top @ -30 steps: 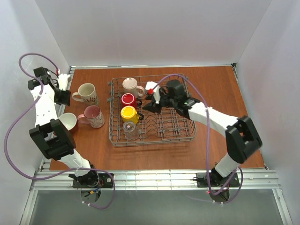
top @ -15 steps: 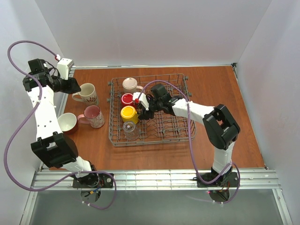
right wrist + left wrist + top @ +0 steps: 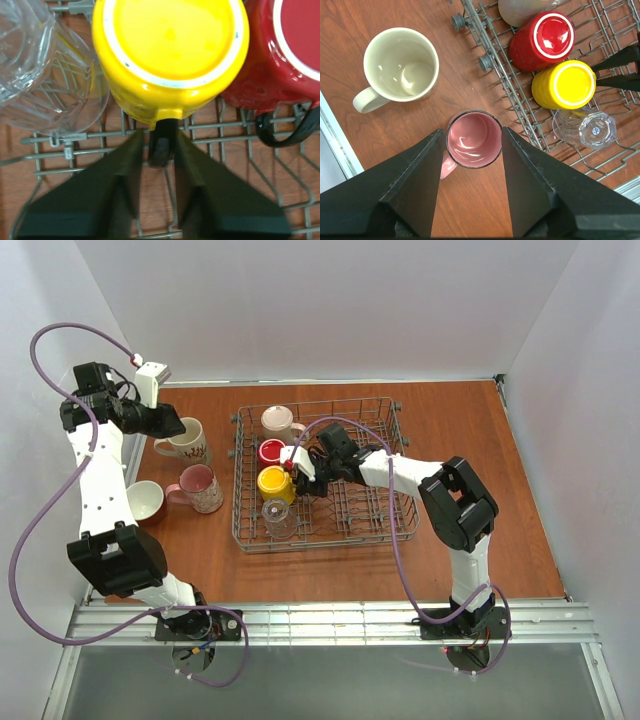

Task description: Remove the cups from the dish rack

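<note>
The grey wire dish rack [image 3: 400, 532] holds an upturned beige mug [image 3: 277, 421], a red mug [image 3: 271, 452], a yellow mug [image 3: 275, 483] and a clear glass [image 3: 280, 519]. On the table to its left stand a cream mug [image 3: 187, 440], a pink mug [image 3: 198, 488] and a dark red mug [image 3: 145, 501]. My right gripper [image 3: 159, 132] is low in the rack. Its fingers stand either side of the yellow mug's [image 3: 170, 50] dark handle [image 3: 161, 145], with a slim gap on each side. My left gripper [image 3: 472, 131] is open and empty, high above the pink mug [image 3: 473, 150].
White walls enclose the table on three sides. The right half of the rack holds only upright tines [image 3: 365, 495]. In the left wrist view the cream mug [image 3: 400, 62] stands upright beside the rack's corner [image 3: 485, 62].
My right gripper moved down into the rack to the yellow mug's handle. My left arm swung up and right, from beside the wall to above the mugs on the table.
</note>
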{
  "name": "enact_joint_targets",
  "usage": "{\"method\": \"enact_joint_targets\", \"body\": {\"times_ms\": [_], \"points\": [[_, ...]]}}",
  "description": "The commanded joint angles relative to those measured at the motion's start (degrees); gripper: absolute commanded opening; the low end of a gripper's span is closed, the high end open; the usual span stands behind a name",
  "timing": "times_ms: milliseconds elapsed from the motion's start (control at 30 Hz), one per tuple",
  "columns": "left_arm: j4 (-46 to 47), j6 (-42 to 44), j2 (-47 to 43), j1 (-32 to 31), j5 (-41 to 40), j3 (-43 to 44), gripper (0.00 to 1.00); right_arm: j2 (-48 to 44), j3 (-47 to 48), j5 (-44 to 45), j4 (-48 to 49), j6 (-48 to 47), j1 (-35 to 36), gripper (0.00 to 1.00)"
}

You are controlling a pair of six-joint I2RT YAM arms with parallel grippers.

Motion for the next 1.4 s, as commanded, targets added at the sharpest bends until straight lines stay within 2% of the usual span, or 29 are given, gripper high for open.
{"method": "enact_joint_targets", "body": {"times_ms": [0,67,100,400,600,800,933,1000,1067,1100,1167,1367], "points": [[-0.28,-0.45,-1.72,-0.84,0.74,-0.41,0.44,-0.35,2.11,-2.82,-0.36,-1.95,0.19,0.16],[-0.54,-0.36,-1.72,-1.19,0.65,-0.5,0.43,-0.35,2.2,-2.56,-0.36,-2.12,0.02,0.09],[-0.63,-0.27,-1.72,-1.36,0.91,-0.5,0.43,-0.44,2.03,-2.38,-0.36,-2.39,0.11,0.02],[-1.07,-1.59,-1.9,-2.42,6.0,0.47,0.43,-4.92,1.67,-2.38,0.25,-0.46,0.11,0.01],[0.07,-2.9,-2.6,-3.03,14.35,1.52,0.43,-10.89,0.71,-2.38,5.7,4.99,-0.24,0.01],[5.34,-7.29,-5.14,-3.12,22.43,1.17,0.43,-16.08,-1.13,-4.49,11.94,11.05,-1.12,0.01],[12.87,-13.26,-6.55,-3.04,30.69,0.39,0.49,-20.73,-2.98,-5.46,18.0,18.25,-2.88,0.01],[17.97,-20.63,-7.96,-3.04,36.93,-2.33,0.52,-23.28,-4.65,-5.11,23.61,23.59,-4.02,0.01],[27.89,-30.53,-9.45,-2.95,41.5,-6.18,0.54,-25.13,-6.83,-3.79,29.48,27.21,-4.72,0.01],[35.76,-35.55,-9.89,-3.03,45.17,-7.69,0.54,-26.53,-7.37,-3.26,31.18,30.01,-4.9,0.01],[45.19,-45.82,-10.59,-3.56,47.31,-11.29,0.56,-28.29,-8.95,-0.28,35.82,32.75,-4.99,0.01],[51.3,-54.31,-9.72,-10.85,46.09,-13.24,0.59,-30.85,-13.26,3.94,48.58,44.01,-5.17,0.01]]}}
